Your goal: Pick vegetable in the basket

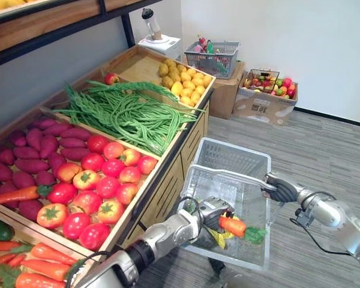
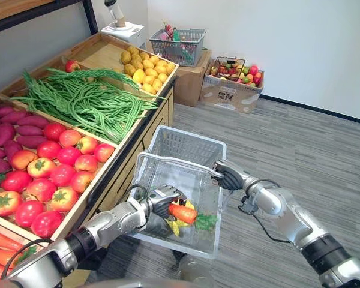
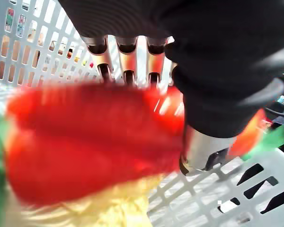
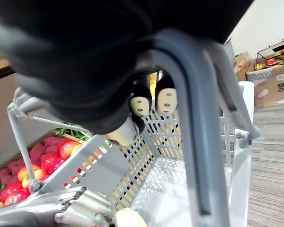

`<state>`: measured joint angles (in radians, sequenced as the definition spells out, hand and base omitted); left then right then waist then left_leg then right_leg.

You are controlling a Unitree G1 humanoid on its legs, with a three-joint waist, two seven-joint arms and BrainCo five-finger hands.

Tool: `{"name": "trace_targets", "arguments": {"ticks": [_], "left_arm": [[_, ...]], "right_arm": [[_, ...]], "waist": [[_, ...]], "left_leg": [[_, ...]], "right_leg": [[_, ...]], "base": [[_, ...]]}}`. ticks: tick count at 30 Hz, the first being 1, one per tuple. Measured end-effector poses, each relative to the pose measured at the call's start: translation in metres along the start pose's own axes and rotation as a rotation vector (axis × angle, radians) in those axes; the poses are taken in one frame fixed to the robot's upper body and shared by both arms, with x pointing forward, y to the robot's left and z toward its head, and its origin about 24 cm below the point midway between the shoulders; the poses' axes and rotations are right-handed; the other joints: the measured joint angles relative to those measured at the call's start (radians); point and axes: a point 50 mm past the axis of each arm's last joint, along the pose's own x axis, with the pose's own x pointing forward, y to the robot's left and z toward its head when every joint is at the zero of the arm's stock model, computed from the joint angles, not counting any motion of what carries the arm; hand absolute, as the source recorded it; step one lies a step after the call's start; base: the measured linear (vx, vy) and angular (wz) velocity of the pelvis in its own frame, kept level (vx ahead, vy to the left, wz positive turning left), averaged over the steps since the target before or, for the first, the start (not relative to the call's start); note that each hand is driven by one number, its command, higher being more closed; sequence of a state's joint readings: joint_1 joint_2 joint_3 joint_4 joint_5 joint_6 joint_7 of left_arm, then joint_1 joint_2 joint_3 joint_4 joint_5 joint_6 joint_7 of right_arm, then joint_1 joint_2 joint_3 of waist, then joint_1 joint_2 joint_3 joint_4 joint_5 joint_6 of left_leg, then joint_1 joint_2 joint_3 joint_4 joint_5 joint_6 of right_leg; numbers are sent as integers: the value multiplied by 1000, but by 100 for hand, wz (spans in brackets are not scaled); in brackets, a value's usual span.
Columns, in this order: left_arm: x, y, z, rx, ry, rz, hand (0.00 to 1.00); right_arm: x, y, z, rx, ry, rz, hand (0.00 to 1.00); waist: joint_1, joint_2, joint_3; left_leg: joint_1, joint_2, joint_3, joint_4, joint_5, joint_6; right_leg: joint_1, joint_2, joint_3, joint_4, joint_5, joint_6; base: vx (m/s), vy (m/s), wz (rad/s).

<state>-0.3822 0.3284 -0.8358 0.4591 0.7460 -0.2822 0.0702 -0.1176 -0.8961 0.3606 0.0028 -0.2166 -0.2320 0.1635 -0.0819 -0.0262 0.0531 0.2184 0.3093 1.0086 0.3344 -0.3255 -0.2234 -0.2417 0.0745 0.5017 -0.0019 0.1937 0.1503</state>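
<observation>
My left hand [image 1: 209, 211] letting go of carrot [image 1: 233, 226] in basket [image 1: 228, 157], carrot lying crosswise, leaves toward my right, right hand [image 1: 283, 191] clasping handle [image 1: 234, 174].

Basket [image 1: 234, 157] sits right of the produce stand [image 1: 168, 186].

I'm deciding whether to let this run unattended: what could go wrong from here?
1. The basket seems held up only by the right hand, curled round its handle; a bump could swing or tip it.
2. The left hand, releasing the carrot, reaches in over the near rim and might snag that rim or the handle when pulling out.
3. The carrot is above a yellow item and may roll off it once released.
</observation>
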Motion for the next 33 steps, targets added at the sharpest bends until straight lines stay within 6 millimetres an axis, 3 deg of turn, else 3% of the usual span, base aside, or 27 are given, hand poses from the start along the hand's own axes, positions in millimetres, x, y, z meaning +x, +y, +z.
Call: {"name": "trace_targets", "arguments": {"ticks": [14, 19, 28, 33], "left_arm": [[6, 9, -2, 19, 8, 19, 0], [11, 32, 17, 39, -82, 105, 0], [-3, 84, 78, -57, -391, 329, 0], [-26, 85, 91, -153, -479, 346, 0]], "right_arm": [[3, 5, 0, 34, 0, 8, 100], [-1, 9, -5, 96, 32, -40, 100], [-20, 32, -55, 227, 311, -134, 100], [-39, 49, -88, 265, 523, -167, 100]], "waist": [[-1, -7, 32], [2, -7, 55], [31, -7, 55], [48, -4, 52]], "left_leg": [[-6, -4, -19, -3, 0, 5], [-18, -4, -62, -4, 2, 12], [-61, -23, -178, -11, 13, 34], [-115, -43, -268, -18, 28, 58]], "right_leg": [[5, -12, -16, 0, 0, 0], [23, -33, -53, -11, 0, 0], [54, -96, -170, -12, -3, -1], [56, -142, -250, -12, -10, -1]], "base": [[-1, -3, 4], [-32, -26, 23], [-36, -14, 36], [-50, -8, 56]]}}
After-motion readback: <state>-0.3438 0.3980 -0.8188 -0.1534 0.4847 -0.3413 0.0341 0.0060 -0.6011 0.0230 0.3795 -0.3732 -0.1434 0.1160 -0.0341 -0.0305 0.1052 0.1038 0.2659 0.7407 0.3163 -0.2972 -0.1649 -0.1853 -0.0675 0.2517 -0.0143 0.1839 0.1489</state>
